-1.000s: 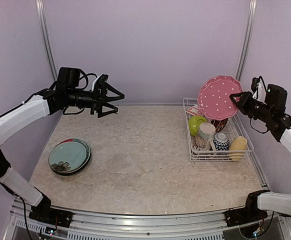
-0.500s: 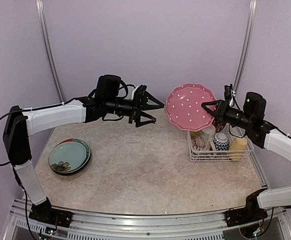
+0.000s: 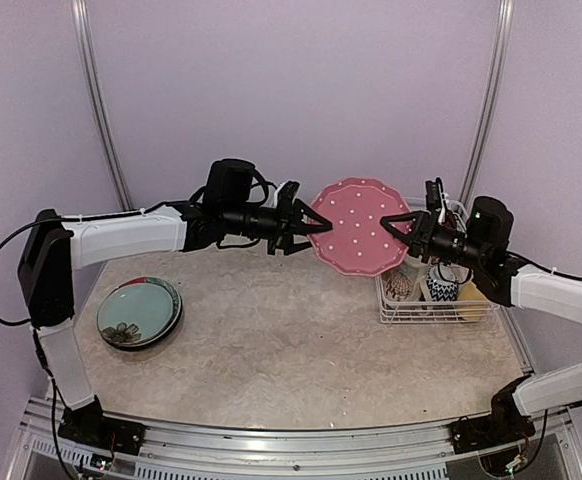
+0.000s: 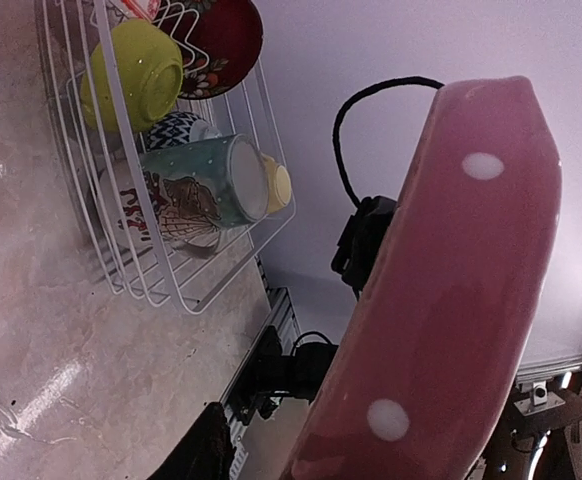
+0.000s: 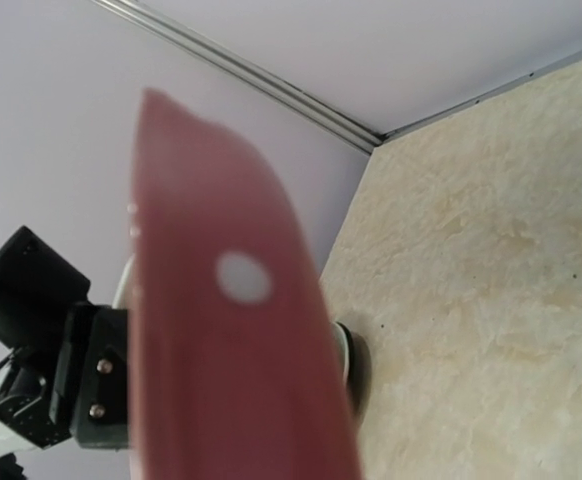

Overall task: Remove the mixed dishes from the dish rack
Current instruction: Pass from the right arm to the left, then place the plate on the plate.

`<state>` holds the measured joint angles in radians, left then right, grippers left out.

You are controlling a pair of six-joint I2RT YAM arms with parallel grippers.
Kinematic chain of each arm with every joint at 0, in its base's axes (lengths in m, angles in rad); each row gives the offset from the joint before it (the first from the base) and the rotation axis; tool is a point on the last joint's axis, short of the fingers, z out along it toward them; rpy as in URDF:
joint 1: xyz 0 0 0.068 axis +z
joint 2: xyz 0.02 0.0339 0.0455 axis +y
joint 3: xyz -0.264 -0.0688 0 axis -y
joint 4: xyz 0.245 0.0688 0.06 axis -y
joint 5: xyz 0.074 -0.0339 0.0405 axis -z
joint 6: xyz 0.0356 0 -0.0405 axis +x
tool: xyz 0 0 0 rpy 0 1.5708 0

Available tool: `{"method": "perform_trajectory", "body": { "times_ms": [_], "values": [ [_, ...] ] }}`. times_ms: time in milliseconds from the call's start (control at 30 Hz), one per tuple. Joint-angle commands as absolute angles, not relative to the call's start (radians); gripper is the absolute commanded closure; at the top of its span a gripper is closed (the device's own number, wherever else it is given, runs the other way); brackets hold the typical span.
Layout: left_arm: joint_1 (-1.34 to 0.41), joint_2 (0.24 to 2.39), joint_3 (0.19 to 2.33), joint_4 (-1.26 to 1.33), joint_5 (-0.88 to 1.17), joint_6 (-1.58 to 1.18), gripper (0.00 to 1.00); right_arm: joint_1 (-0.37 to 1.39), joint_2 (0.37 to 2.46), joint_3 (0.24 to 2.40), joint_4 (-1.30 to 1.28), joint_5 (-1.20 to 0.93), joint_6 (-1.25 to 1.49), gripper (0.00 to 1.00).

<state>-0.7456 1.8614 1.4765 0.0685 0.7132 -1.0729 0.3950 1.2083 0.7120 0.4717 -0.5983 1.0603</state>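
While right fingers (image 3: 403,236) clench the pink dotted plate (image 3: 356,240) beside the dish rack (image 3: 431,318), left fingers (image 3: 301,226), grip unclear, should clamp its rim before any release.

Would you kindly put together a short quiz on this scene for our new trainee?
1. Which arm's fingers hold the red plate on the side facing the rack?
2. True or false: the red plate stands in the rack.
3. Where is the teal plate? A) in the rack B) flat on the table, left side C) held in the air
Key: 1 the right fingers; 2 false; 3 B.
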Motion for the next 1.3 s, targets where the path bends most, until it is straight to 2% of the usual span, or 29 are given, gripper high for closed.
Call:
{"method": "perform_trajectory", "body": {
  "times_ms": [0, 200, 300, 367, 433, 567, 600, 633, 667, 900, 1167, 1267],
  "values": [
    [-0.764, 1.877, 1.506, 0.086, 0.679, -1.085, 0.6, 0.412, 1.189, 0.696, 0.677, -0.626, 1.1, 1.0],
    [-0.78, 1.879, 1.508, 0.079, 0.643, -1.084, 0.8, 0.413, 1.163, 0.652, 0.686, -0.62, 1.099, 1.0],
    [-0.783, 1.869, 1.506, 0.07, 0.624, -1.083, 0.98, 0.413, 1.145, 0.632, 0.686, -0.613, 1.09, 1.0],
    [-0.782, 1.861, 1.499, 0.064, 0.615, -1.086, 1.0, 0.413, 1.134, 0.635, 0.655, -0.6, 1.064, 0.98],
    [-0.78, 1.847, 1.489, 0.053, 0.611, -1.081, 1.0, 0.413, 1.129, 0.653, 0.586, -0.587, 1.024, 0.84],
    [-0.758, 1.783, 1.416, 0.028, 0.582, -1.066, 1.0, 0.412, 1.111, 0.688, 0.44, -0.567, 0.933, 0.24],
    [-0.744, 1.765, 1.378, 0.023, 0.583, -1.07, 1.0, 0.411, 1.101, 0.695, 0.395, -0.548, 0.909, 0.12],
    [-0.727, 1.734, 1.346, 0.018, 0.587, -1.075, 1.0, 0.411, 1.091, 0.703, 0.357, -0.528, 0.881, 0.04],
    [-0.71, 1.705, 1.31, 0.014, 0.59, -1.077, 1.0, 0.411, 1.081, 0.712, 0.321, -0.51, 0.856, 0.01],
    [-0.525, 1.392, 1.061, -0.22, 0.525, -1.019, 1.0, 0.408, 1.037, 0.761, 0.17, -0.432, 0.725, 0.0],
    [-0.164, 0.931, 0.86, -0.616, 0.419, -1.013, 1.0, 0.402, 1.064, 0.757, 0.181, -0.446, 0.722, 0.0],
    [-0.029, 0.823, 0.828, -0.732, 0.401, -1.023, 1.0, 0.402, 1.079, 0.755, 0.2, -0.453, 0.73, 0.0]
  ]
}}
